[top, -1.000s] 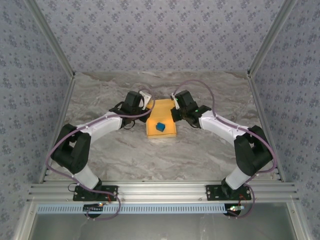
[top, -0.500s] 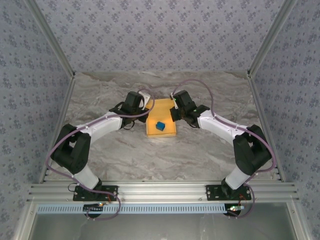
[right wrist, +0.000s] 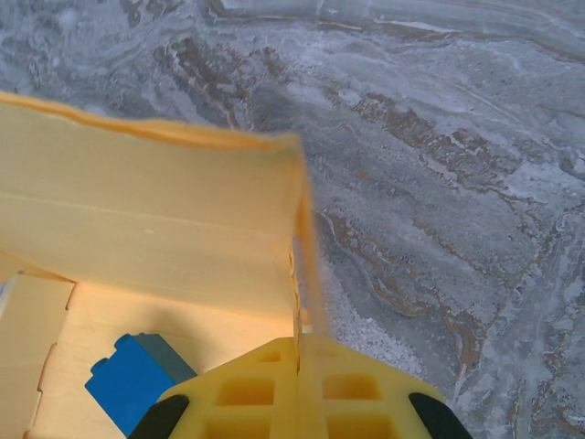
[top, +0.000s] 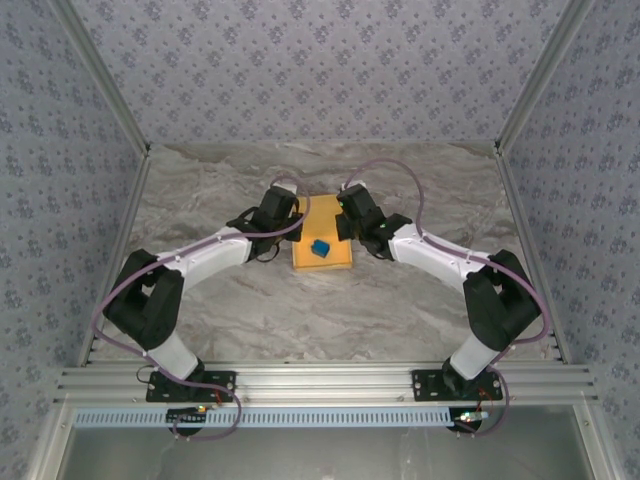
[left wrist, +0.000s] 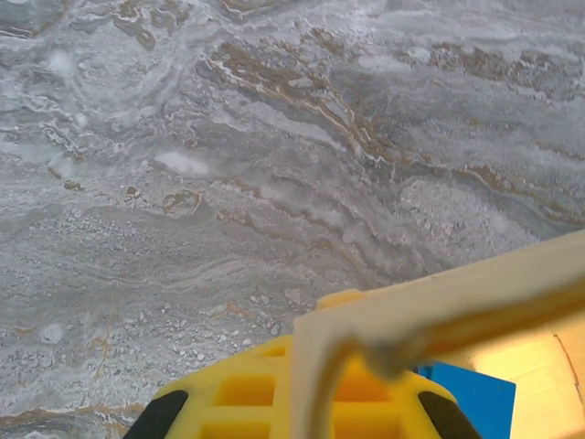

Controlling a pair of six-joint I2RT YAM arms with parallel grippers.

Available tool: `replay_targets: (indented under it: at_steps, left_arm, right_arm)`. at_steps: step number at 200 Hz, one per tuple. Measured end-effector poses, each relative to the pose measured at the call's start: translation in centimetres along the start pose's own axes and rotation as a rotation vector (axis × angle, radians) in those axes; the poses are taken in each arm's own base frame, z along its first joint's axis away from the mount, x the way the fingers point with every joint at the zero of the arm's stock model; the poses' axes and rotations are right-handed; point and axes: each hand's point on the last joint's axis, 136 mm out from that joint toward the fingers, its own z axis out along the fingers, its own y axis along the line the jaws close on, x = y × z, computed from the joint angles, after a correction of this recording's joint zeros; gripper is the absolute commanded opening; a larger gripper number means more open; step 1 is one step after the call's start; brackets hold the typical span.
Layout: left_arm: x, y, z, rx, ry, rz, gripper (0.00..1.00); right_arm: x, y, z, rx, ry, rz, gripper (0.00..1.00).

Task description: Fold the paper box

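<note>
A marbled grey-tan tabletop [top: 320,310] spreads beneath the left gripper [top: 297,212] and right gripper [top: 345,212], evenly lit, with blue-grey floral-patterned walls [top: 320,70] rising beyond and outboard of them.

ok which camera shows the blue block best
Right wrist: the blue block sits close and large on the paper box. Top external shows it whole but tiny; left wrist catches a corner behind a flap.

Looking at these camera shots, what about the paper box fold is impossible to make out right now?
Top view: far corners of the paper box, covered by the left claw and right claw; its notches are too small.
Left wrist view: the flap is blurred, too near the lens; the blue block is cut by the bottom edge.
Right wrist view: the raised wall hides whatever lies behind it.
</note>
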Motion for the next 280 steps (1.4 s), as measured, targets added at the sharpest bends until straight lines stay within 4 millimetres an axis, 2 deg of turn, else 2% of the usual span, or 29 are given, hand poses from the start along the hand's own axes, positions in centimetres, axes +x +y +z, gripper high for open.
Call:
replay_targets:
  at_steps: [35,88,115,181,280]
  left_arm:
    - [-2.2,-0.2,0.7,-0.048,-0.075,-0.064,0.00]
    - [-2.5,-0.3,1.4,-0.108,-0.155,-0.126,0.00]
    - [-1.7,-0.2,1.5,-0.126,-0.173,-0.137,0.00]
    - [0.6,-0.5,1.4,-0.155,-0.219,-0.122,0.00]
    - [2.7,-0.7,0.2,-0.205,-0.346,-0.104,0.00]
  right_arm:
    - [-1.5,-0.5,0.0,0.031,-0.065,0.055,0.00]
    - [-2.1,-0.7,0.6,0.037,-0.105,0.103,0.00]
    - [-1.7,-0.7,0.9,0.027,-0.119,0.114,0.00]
    - [0.8,-0.7,2.0,0.006,-0.132,0.137,0.00]
    - [3.3,0.0,0.7,-0.042,-0.196,0.196,0.00]
